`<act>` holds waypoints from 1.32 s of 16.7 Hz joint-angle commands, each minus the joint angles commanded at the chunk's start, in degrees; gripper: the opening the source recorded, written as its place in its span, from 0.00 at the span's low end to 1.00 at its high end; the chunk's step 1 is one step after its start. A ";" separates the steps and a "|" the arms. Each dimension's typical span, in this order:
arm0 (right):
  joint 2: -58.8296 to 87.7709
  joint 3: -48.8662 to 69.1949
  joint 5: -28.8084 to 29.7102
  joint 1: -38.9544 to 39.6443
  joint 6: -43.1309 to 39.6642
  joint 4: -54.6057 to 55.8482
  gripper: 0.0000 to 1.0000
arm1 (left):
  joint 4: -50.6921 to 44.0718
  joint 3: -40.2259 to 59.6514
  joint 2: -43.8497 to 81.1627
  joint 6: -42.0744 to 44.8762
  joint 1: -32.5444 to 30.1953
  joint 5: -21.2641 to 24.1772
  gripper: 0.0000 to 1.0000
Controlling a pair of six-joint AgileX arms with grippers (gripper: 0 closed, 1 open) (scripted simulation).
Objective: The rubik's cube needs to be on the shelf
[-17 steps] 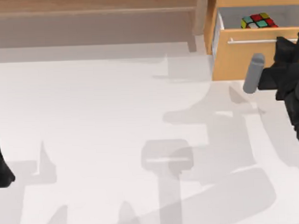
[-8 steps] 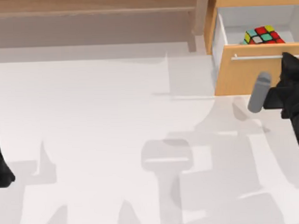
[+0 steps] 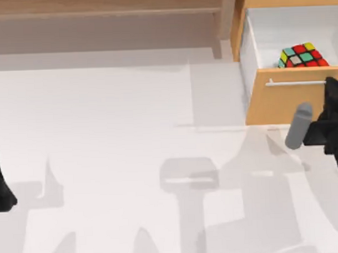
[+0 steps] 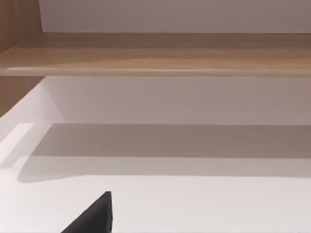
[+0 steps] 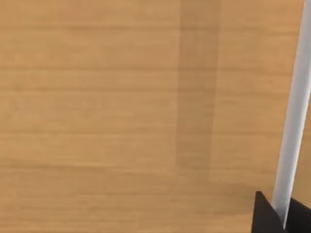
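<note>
The right gripper (image 3: 333, 83) clamps the drawer's thin metal handle (image 3: 301, 82); the gridded rubik's cube (image 3: 302, 55) sits inside.

Small 3x3 cube (image 3: 303, 55) with black grid lines; red, green, yellow, teal and white stickers showing. Sits inside an open drawer (image 3: 293, 103) at the far right, close behind its front panel, turned slightly askew. Long, low, light-brown shelf (image 3: 103, 5) across the far edge, grey recess beneath, upright post (image 3: 227, 16) at its right end, just beside the drawer.
</note>
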 joint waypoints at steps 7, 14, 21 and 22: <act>-1.48 -4.46 1.33 1.33 0.19 3.15 0.00 | 0.00 0.00 0.00 0.00 0.00 0.00 1.00; -1.48 -4.46 1.33 1.33 0.19 3.15 0.53 | 0.00 0.00 0.00 0.00 0.00 0.00 1.00; -1.48 -4.46 1.33 1.33 0.19 3.15 1.00 | 0.00 0.00 0.00 0.00 0.00 0.00 1.00; -1.48 -4.46 1.33 1.33 0.19 3.15 1.00 | 0.00 0.00 0.00 0.00 0.00 0.00 1.00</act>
